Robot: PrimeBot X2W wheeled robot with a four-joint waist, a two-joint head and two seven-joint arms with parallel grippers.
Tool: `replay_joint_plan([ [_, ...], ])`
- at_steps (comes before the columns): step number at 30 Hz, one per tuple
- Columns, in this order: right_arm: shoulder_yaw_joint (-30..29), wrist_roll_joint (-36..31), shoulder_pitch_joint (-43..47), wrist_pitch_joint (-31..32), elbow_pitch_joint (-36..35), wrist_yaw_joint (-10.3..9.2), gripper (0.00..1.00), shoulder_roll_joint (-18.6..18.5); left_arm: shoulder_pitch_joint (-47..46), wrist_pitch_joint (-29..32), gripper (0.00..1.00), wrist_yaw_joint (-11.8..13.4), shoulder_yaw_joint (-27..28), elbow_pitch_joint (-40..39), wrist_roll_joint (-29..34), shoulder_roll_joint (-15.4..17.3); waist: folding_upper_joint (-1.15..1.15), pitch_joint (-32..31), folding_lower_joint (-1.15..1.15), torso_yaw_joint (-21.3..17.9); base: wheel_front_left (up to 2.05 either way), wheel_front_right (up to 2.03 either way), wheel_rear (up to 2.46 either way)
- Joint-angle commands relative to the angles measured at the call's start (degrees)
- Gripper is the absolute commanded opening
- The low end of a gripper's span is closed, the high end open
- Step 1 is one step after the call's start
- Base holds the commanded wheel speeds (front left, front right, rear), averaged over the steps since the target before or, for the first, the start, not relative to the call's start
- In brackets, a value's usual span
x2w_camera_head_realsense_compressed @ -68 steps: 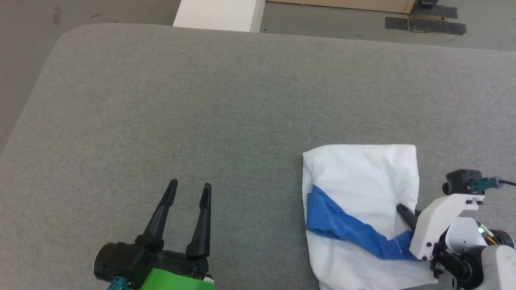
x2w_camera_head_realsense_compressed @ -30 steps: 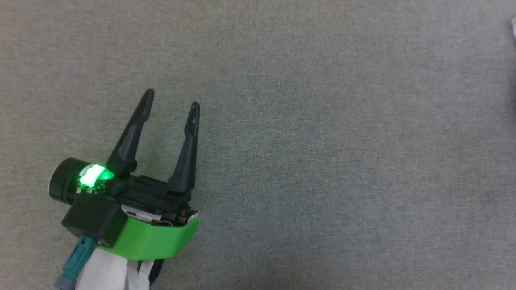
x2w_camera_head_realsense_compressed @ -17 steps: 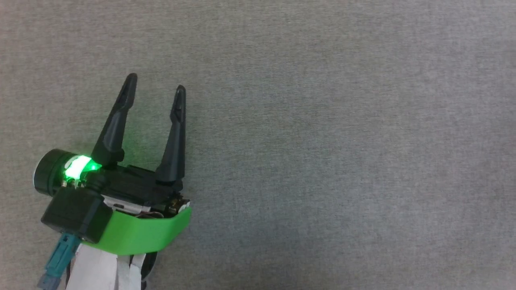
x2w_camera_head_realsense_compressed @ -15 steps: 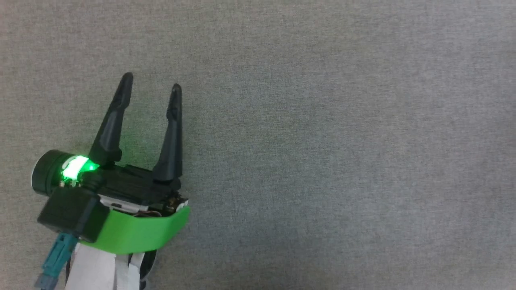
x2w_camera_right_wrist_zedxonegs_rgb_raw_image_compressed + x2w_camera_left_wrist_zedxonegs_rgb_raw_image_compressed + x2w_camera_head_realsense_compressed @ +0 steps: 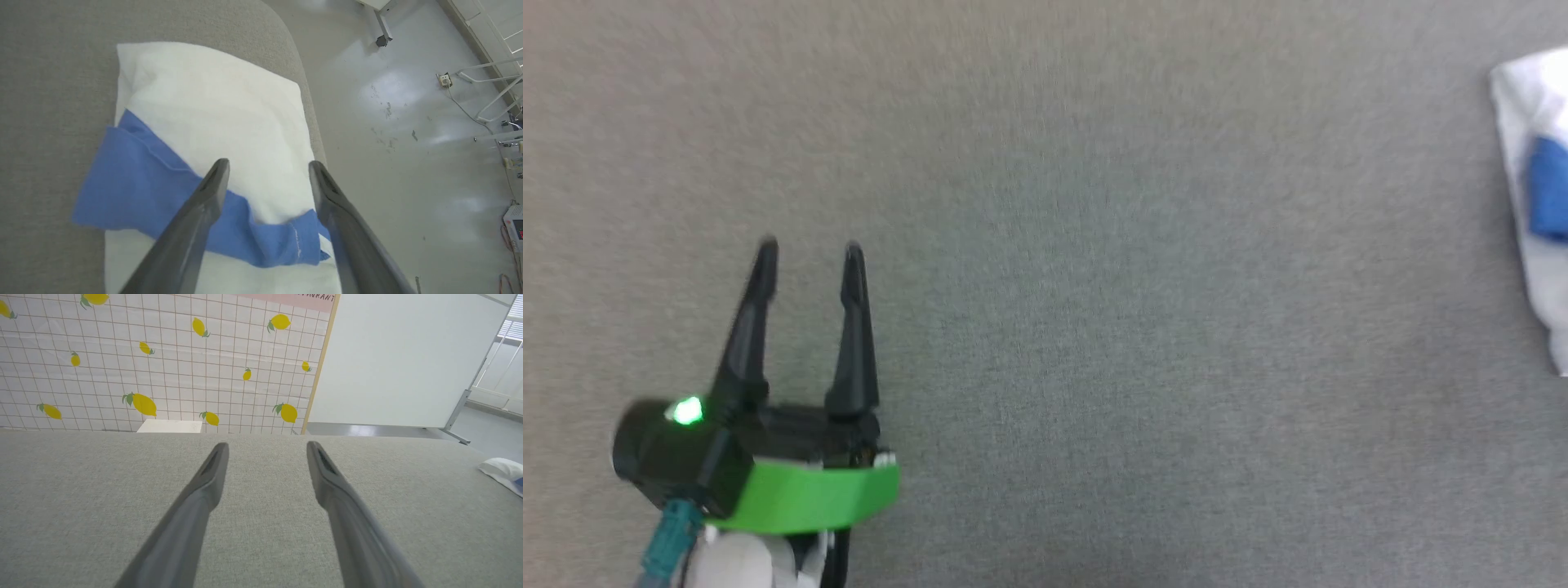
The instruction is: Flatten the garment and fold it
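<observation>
head view, a little blurred: the left gripper (image 5: 809,247) hangs over the near left part of the grey table (image 5: 1135,286), its two dark fingers spread apart with only grey cloth between them and a green light lit on its body. on the table's right side, well apart from that gripper, lies the garment (image 5: 1538,245), white with a blue patch and cut off by the picture's edge. left wrist view: past the table's (image 5: 81,477) far edge stands a tiled wall printed with yellow lemons (image 5: 163,355), with a white box (image 5: 169,426) just behind that edge; the left gripper's (image 5: 267,445) fingers stand wide over the table, gripping nothing; a plain white panel (image 5: 400,355) rises behind the table further right, and the garment (image 5: 502,471) shows as a low white bundle at the table's right end. right wrist view: the garment (image 5: 212,106) rests folded on the table (image 5: 49,81) close to its rounded corner, a blue band running slantwise across the white cloth. the right gripper (image 5: 268,162) is above it, fingers wide apart and clamped on nothing; whether the tips touch the cloth cannot be told. beyond the table's edge lies pale floor (image 5: 388,122).
</observation>
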Motion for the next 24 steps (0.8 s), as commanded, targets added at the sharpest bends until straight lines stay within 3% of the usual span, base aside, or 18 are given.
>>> replay_joint_plan([
  [1,0.5,1.1,2.1,-1.5,-1.3,-0.11,1.0,2.0,1.8,-0.2,1.0,0.5,0.1,0.7,-0.7,-0.3,0.0,-9.8,0.0,0.8,0.0,0.0,0.0],
  [13,4.6,5.3,16.4,-14.2,-14.3,-0.11,1.0,16.4,9.2,-0.2,1.0,2.5,-1.1,4.6,-0.3,-1.0,0.0,-20.6,0.0,4.8,0.0,0.0,0.0],
  [24,8.2,0.5,30.1,-30.1,-20.0,-0.11,1.0,22.7,12.7,-0.2,1.0,4.0,-1.8,8.1,1.3,-0.6,0.0,-23.6,0.0,8.0,0.0,0.0,0.0],
])
